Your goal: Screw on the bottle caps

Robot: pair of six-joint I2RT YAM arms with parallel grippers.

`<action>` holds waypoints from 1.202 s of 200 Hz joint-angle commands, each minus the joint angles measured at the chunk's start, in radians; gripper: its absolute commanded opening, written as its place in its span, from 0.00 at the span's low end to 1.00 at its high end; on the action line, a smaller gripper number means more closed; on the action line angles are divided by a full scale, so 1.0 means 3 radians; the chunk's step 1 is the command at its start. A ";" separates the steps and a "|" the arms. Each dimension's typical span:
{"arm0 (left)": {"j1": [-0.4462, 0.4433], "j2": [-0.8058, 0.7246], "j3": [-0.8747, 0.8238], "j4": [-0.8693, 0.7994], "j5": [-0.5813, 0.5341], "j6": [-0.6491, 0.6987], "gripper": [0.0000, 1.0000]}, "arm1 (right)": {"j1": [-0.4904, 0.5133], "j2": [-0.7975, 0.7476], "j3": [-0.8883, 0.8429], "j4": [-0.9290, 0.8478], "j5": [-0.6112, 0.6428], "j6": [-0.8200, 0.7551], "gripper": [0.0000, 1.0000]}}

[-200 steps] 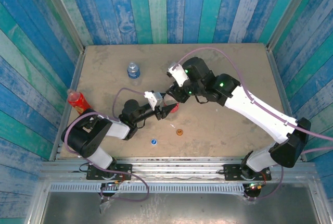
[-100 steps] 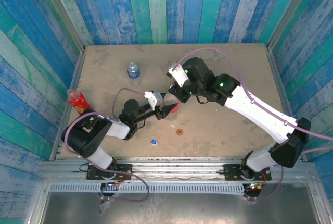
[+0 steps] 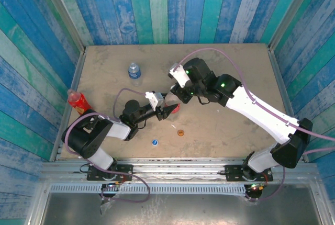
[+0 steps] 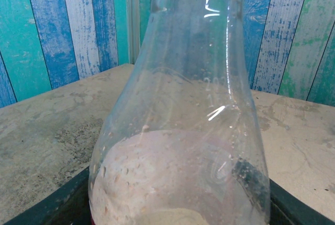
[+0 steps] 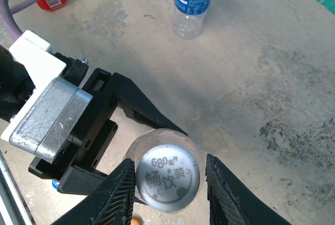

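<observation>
Jaws of the right gripper (image 5: pixel 168 160) stand narrowly apart on either side of the small round white plastic screw cap (image 5: pixel 167 178), its ribbed edge almost against both pads; whether they press it or sit just short, I cannot tell. That cap sits atop the clear plastic bottle with a red label (image 3: pixel 176 108), at bottom centre of the right wrist view. The left gripper (image 3: pixel 167 110) is clamped on that bottle, its black jaws hugging the body well below the cap. The left wrist view brings the bottle's clear shoulder right up close, upright over the sandy table (image 4: pixel 42 120). The top view adds the loose pieces. A tiny orange cap (image 3: pixel 180 132) and a blue cap (image 3: pixel 155 142) lie lower centre, well apart from both grippers. The clear bottle with a blue label (image 3: pixel 134 70) stands upper left, and the slim red bottle (image 3: pixel 77 100) stands at the far left.
</observation>
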 commanded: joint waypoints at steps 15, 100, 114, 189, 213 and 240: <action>-0.0004 0.0068 -0.0028 -0.0204 0.0032 0.0040 0.64 | 0.0008 0.0051 -0.0002 -0.0078 0.0042 -0.0010 0.35; -0.0004 0.0081 -0.0028 -0.0192 0.0040 0.0033 0.64 | -0.0024 -0.0027 0.0003 0.0029 0.0012 0.0206 0.27; -0.0006 0.0081 -0.0025 -0.0192 0.0046 0.0033 0.64 | -0.0051 -0.0032 0.0005 0.0037 -0.0052 0.0256 0.27; -0.0004 0.0086 -0.0016 -0.0181 0.0054 0.0040 0.64 | -0.0206 0.0031 0.0080 -0.0075 -0.0340 0.0549 0.25; -0.0006 0.0086 -0.0011 -0.0182 0.0062 0.0034 0.64 | -0.0235 0.0096 0.0147 -0.0177 -0.0388 0.0576 0.25; -0.0006 0.0090 -0.0006 -0.0183 0.0062 0.0034 0.64 | -0.0240 0.0144 0.0190 -0.0223 -0.0456 0.0548 0.24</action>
